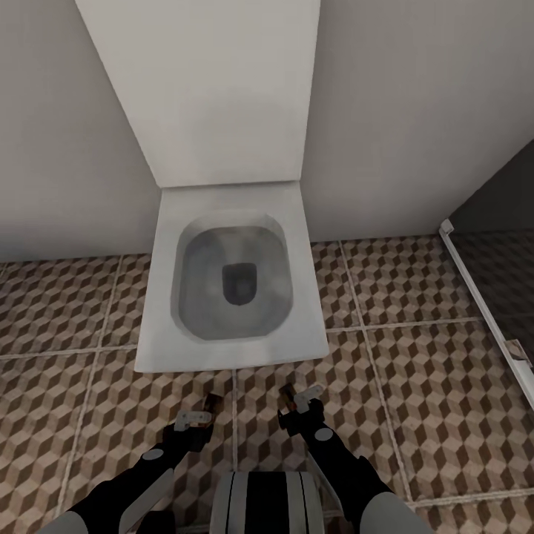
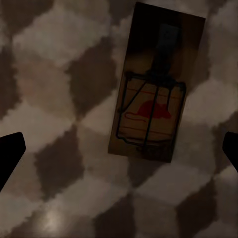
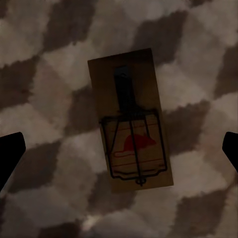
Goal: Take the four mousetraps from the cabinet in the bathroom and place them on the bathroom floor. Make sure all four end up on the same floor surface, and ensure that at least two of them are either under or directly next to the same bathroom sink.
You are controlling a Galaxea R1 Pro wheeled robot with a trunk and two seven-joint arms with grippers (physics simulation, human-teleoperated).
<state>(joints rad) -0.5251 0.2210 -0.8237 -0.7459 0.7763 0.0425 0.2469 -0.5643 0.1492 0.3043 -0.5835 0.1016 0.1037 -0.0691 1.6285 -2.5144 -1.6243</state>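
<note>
Both pincers hang open over the bathroom floor: the left pincer at about 7 o'clock from the white toilet, the right pincer at about 5 o'clock from it. In the left wrist view one mousetrap lies flat on the cube-patterned tiles between the spread fingertips, untouched. In the right wrist view another mousetrap lies likewise, clear of both fingertips.

toilet blocks ahead; open floor either side.
</note>
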